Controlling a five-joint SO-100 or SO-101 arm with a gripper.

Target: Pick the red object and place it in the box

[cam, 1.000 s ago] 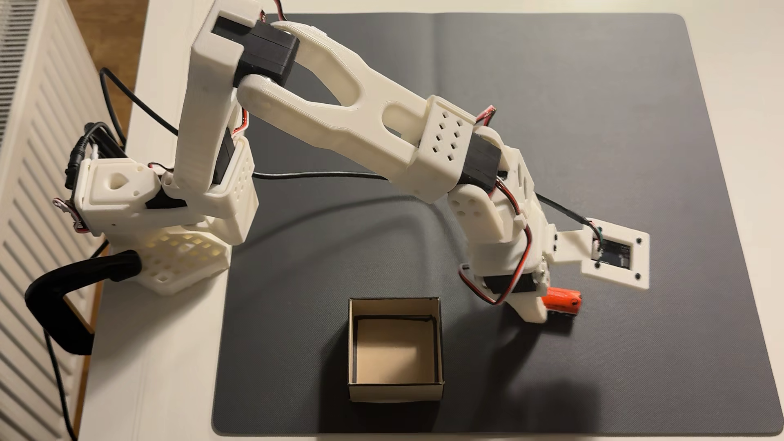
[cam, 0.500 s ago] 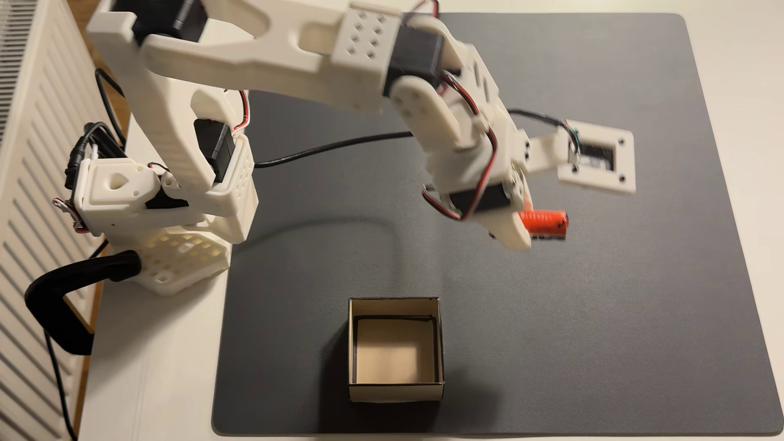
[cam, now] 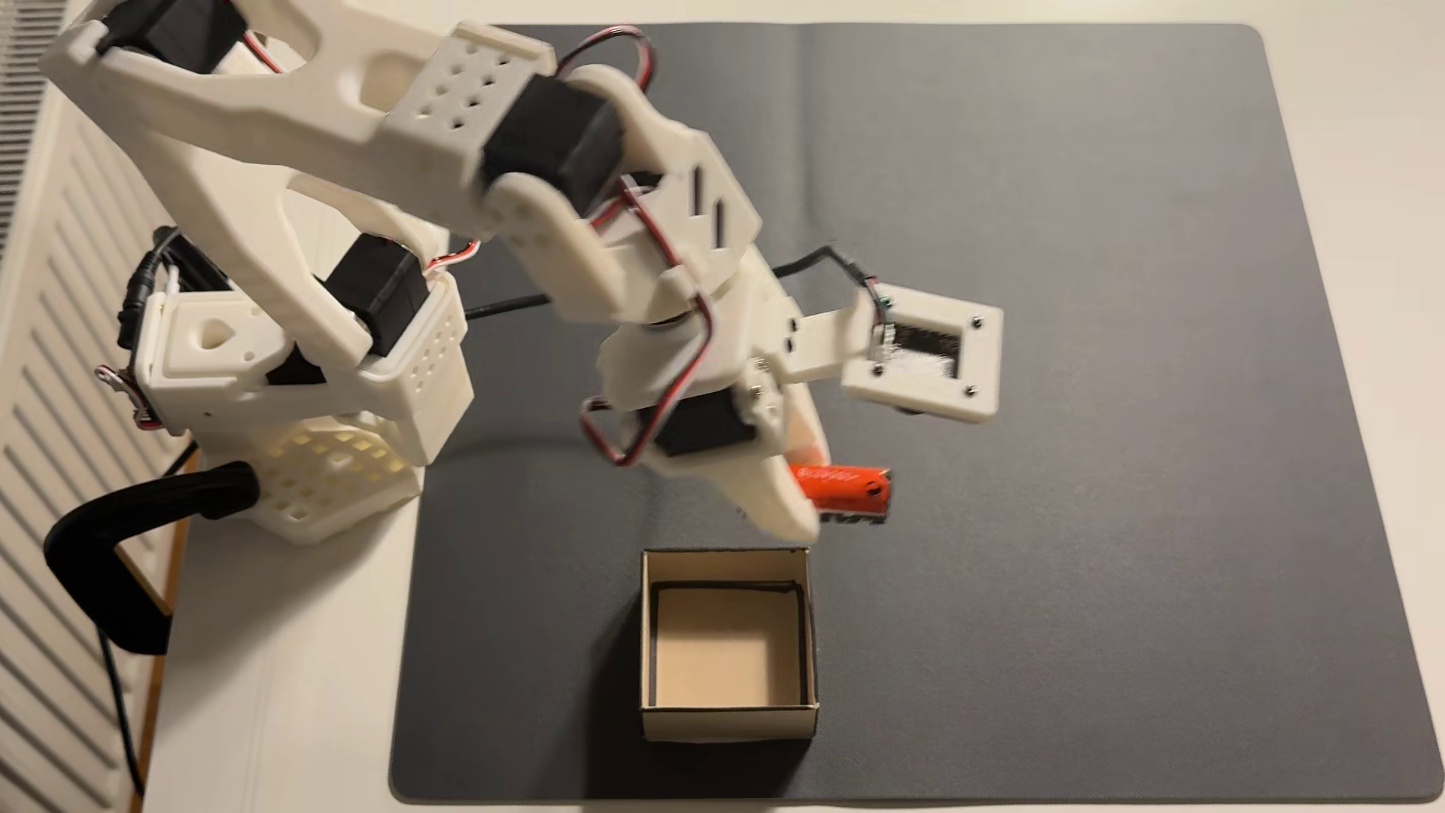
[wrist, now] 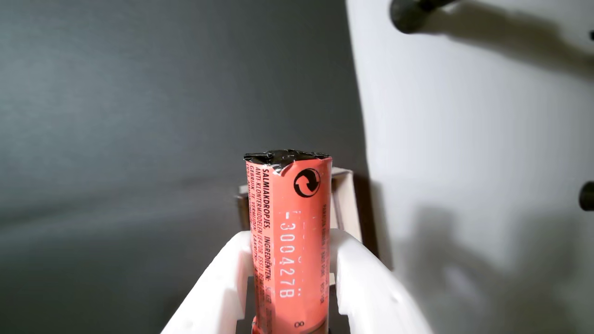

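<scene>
Orange-red roll (wrist: 288, 241) clenched crosswise between white claw (wrist: 287, 278) fingers, carried above dark mat (cam: 1095, 391), just short of cardboard box (cam: 727, 723), free end projecting sideways, presumably for dropping inside.

white table (cam: 297, 688), dark mat (cam: 1095, 547) (box (cam: 729, 723) on it)

One red object (cam: 840, 486), one box (cam: 729, 719), one grey mat (cam: 1095, 469)

The pincer (wrist: 290, 278) grips the red object (wrist: 290, 241), the box (wrist: 344, 204) behind it
</scene>
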